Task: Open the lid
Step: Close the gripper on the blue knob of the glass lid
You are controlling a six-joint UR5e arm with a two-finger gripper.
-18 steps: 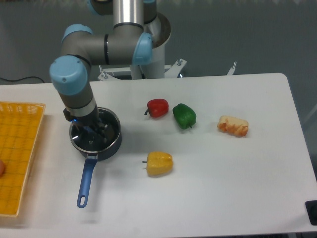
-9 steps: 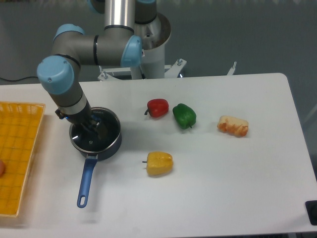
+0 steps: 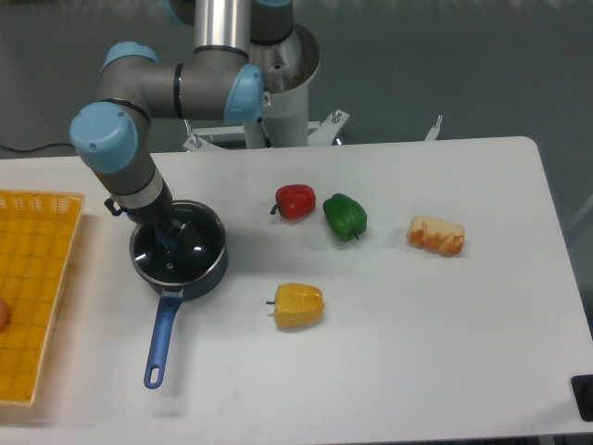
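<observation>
Basket (image 3: 37,278): one, yellow mesh, at the table's left edge; something orange peeks in at the frame border, too cropped to name.
Saucepan (image 3: 215,267): one, dark blue, just right of the basket, its long blue handle (image 3: 163,338) pointing toward the camera.
Lid (image 3: 185,264): one, glass with a thin metal rim, sitting level on the saucepan. Its blue knob is mostly hidden under the tool; a blue patch shows there.
Gripper (image 3: 171,239): one, pointing down over the middle of the lid, right at the knob. Jaws sit close in around the knob area, but whether they have closed on it, cannot tell; the wrist blocks the view.
Step in hand: taking hold of the knob, as I judge it. Lid not yet off.
Doing it well: centre the fingers on the knob and pinch square before lifting. Lift straight up so the rim clears the pan wall without dragging it. An off-centre pinch would likely let the glass tilt or slip.
Peppers: three. Yellow (image 3: 297,305) nearest the camera, red (image 3: 295,201) and green (image 3: 345,216) side by side behind it. All well apart from the pan.
Bread-like piece (image 3: 435,235): one, pale orange, farthest right.
Table (image 3: 417,352): one, white.
</observation>
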